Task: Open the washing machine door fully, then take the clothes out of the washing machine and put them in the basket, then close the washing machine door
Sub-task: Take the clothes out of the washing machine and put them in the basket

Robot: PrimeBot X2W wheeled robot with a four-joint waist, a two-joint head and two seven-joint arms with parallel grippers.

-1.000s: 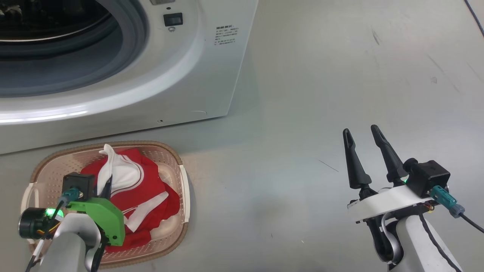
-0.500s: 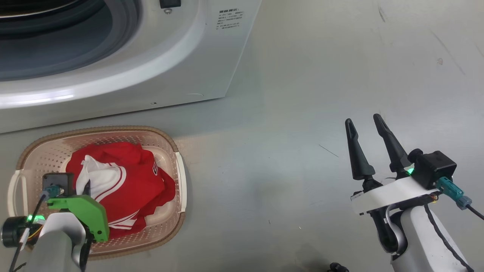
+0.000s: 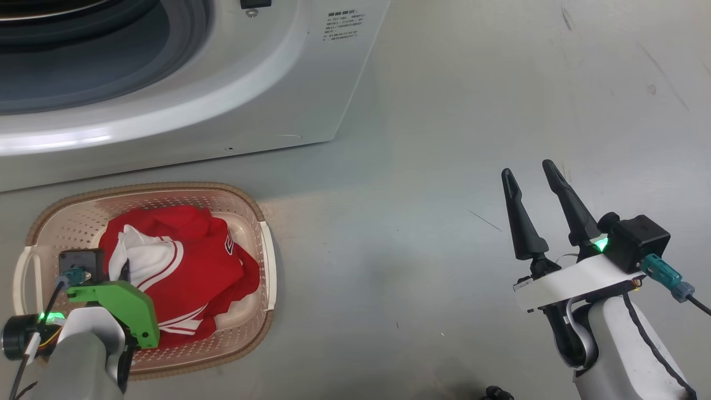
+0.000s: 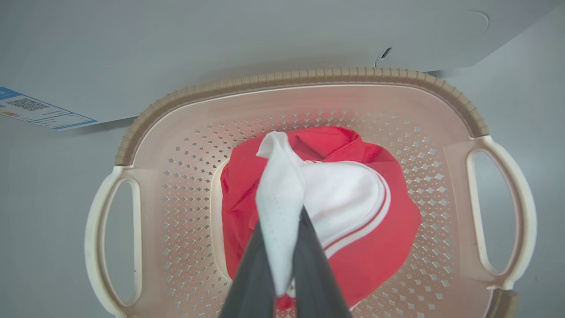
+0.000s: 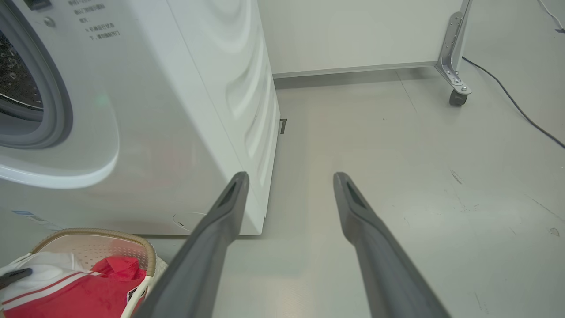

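Head view, lower left: your left gripper [image 4: 282, 219] is clamped on a white fold of the clothes [image 3: 194, 261], both dark fingers pressed together with the fabric pinched between them. In the left wrist view that fold stands up above the rest of the pile. The red-and-white clothes lie bunched inside the basket [image 3: 256, 204], toward its middle, with perforated bottom showing around them. The basket sits on the grey floor [image 3: 444, 166] just in front of the washing machine [image 3: 311, 94], which takes the upper left of the head view. The machine's opening, edged by the grey rubber ring [image 5: 59, 110], is uncovered. A blue-edged sticker [image 4: 39, 112] sits low on the machine's front, at the left edge of the left wrist view. Head view, lower right: your right gripper [image 3: 526, 169] hangs above the floor, fingers spread apart and empty, well apart from the basket. Right wrist view, upper right: a metal caster bracket [image 5: 454, 84] and a dark cable [image 5: 516, 106] on the floor.
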